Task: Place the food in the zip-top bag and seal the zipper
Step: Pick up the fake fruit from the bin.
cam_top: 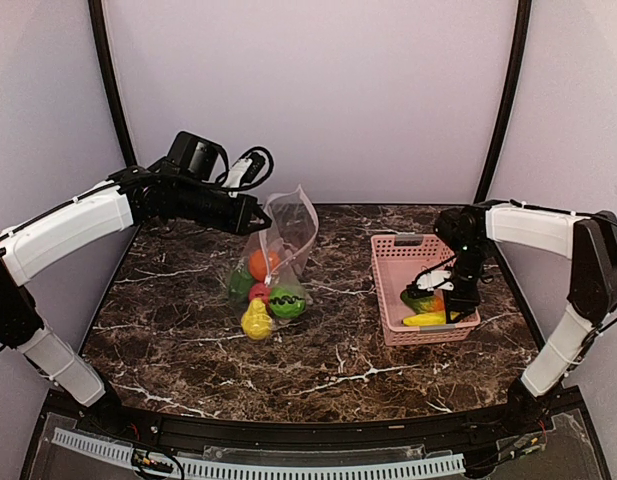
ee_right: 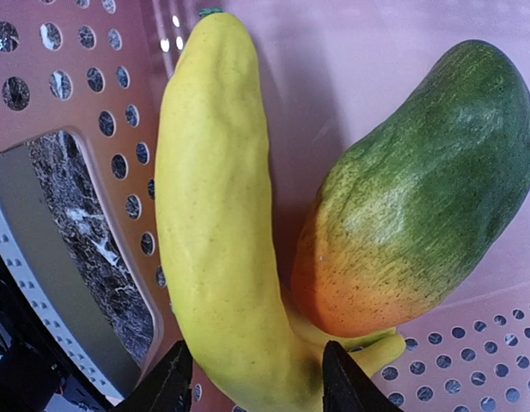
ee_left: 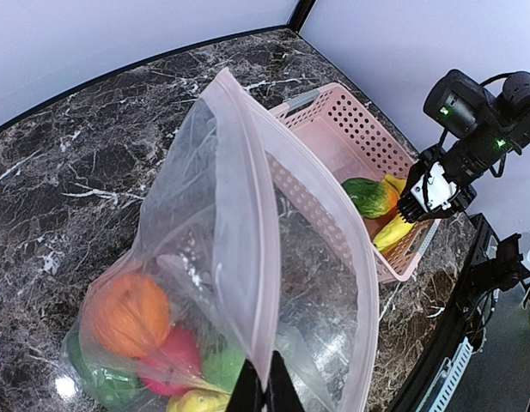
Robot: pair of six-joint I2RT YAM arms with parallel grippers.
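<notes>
My left gripper [cam_top: 256, 215] is shut on the zipper [ee_left: 258, 257], the pale pink strip along the mouth of the zip-top bag [cam_top: 288, 235], and holds the mouth up and open. The left fingertips [ee_left: 247, 390] pinch the strip at the bottom of the left wrist view. Food lies in the bag's bottom: an orange [ee_left: 127, 313], a red piece [ee_left: 174, 360], green pieces [cam_top: 286, 302] and a yellow piece [cam_top: 256, 320]. My right gripper [ee_right: 258, 382] is open inside the pink basket [cam_top: 393, 300], its fingers on either side of a yellow banana [ee_right: 217, 223]. A green-orange fruit [ee_right: 419, 189] lies beside the banana.
The pink basket stands at the table's right, its perforated wall [ee_right: 93, 112] close to the banana's left side. The right arm [ee_left: 471, 146] hangs over the basket. The dark marble table [cam_top: 318, 370] spreads between bag and basket.
</notes>
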